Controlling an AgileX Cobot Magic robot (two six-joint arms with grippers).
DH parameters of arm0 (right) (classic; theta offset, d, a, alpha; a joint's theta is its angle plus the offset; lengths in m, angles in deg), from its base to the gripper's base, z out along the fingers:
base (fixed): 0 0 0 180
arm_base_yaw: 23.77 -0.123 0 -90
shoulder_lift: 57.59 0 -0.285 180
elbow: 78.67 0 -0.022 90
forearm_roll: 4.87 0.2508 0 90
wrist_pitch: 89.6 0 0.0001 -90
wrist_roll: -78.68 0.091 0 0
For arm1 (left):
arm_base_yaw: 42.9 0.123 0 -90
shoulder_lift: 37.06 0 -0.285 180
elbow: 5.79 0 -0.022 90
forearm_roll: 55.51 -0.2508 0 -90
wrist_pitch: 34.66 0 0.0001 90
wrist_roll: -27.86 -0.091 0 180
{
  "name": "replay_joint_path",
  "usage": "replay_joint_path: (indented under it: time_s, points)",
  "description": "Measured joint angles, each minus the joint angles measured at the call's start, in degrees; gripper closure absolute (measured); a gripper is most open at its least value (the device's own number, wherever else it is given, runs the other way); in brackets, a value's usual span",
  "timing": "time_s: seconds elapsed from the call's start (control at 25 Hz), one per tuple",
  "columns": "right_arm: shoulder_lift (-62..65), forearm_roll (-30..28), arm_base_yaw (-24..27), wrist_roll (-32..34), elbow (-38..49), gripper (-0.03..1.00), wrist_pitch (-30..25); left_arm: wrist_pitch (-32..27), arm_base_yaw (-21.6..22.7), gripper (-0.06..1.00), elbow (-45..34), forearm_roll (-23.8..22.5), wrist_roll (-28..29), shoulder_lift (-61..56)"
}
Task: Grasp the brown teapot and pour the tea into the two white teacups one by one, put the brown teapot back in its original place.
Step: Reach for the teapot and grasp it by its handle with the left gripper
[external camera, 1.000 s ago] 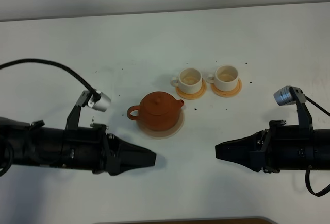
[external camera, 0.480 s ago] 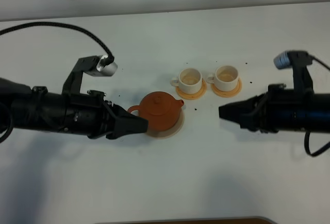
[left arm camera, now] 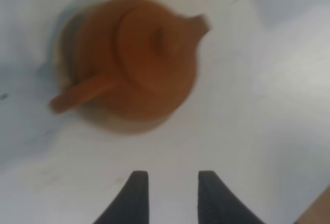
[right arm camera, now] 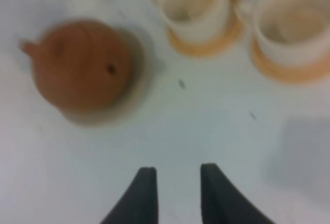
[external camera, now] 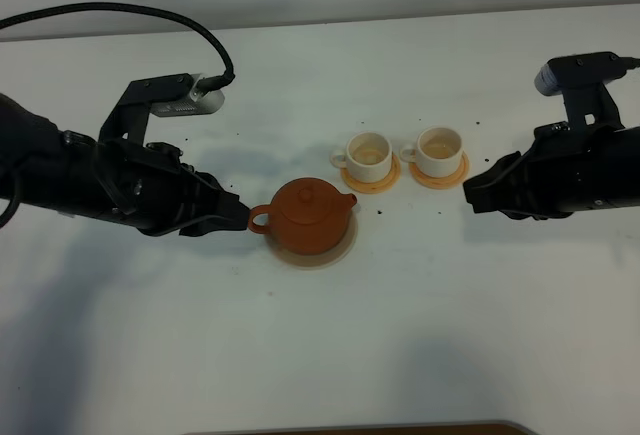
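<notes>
Now both arms sit further up the table (external camera: 400,335) than a second ago, when they lay low near the front edge.

Left gripper (external camera: 243,219) has moved up the table and to the left, back from the side of the brown teapot (external camera: 305,215). In the high view its tip is right at the loop handle (external camera: 259,221); half a second ago it overlapped the pot's lower-left side. In the left wrist view the gripper (left arm camera: 168,175) has its fingers parted with nothing between them. Bare table shows between the fingertips and the teapot (left arm camera: 136,62), so no contact.

Right gripper (external camera: 468,195) has backed off to the right and risen. It is now just beside the right-hand coaster (external camera: 441,181) instead of below the cups. In the right wrist view the gripper (right arm camera: 176,170) is also spread and empty, with the teapot (right arm camera: 80,72) and both cups ahead of it.

Teapot has not moved: upright, lid on, centred on the beige disc (external camera: 341,247), handle pointing left, spout pointing right toward the cups. The two white teacups, left (external camera: 368,155) and right (external camera: 438,149), are unchanged. Each stands on its orange coaster, left one (external camera: 374,187), side by side behind and to the right of the pot.

Silver camera modules on the left (external camera: 185,103) and right (external camera: 560,71) wrists are too small to read any marking. Both wrist views are blurred.
</notes>
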Motion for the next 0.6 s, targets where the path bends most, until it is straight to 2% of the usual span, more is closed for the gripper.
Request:
replay_joint_path:
  time_s: [0.12, 0.24, 0.36, 0.48, 0.6]
  points:
    - [0.0, -17.35, 0.0, 17.2, -2.83, 0.73, -4.17, -0.12, 0.0, 0.67, 1.78, -7.7, 6.9, 0.0]
    - [0.0, -34.15, 0.0, 31.63, -5.3, 0.73, -9.46, -0.23, 0.0, 0.67, 3.77, -13.45, 12.45, 0.0]
    - [0.0, -46.56, 0.0, 42.77, -6.45, 0.73, -12.65, -0.4, 0.0, 0.67, 5.72, -17.29, 15.52, 0.0]
    - [0.86, -58.54, 0.0, 52.67, -6.8, 0.73, -16.18, -0.42, 0.0, 0.67, 7.47, -19.15, 17.09, 0.03]
    - [2.97, -65.74, 0.0, 59.98, -6.8, 0.73, -21.02, -0.35, 0.0, 0.67, 8.74, -19.62, 17.83, 0.03]
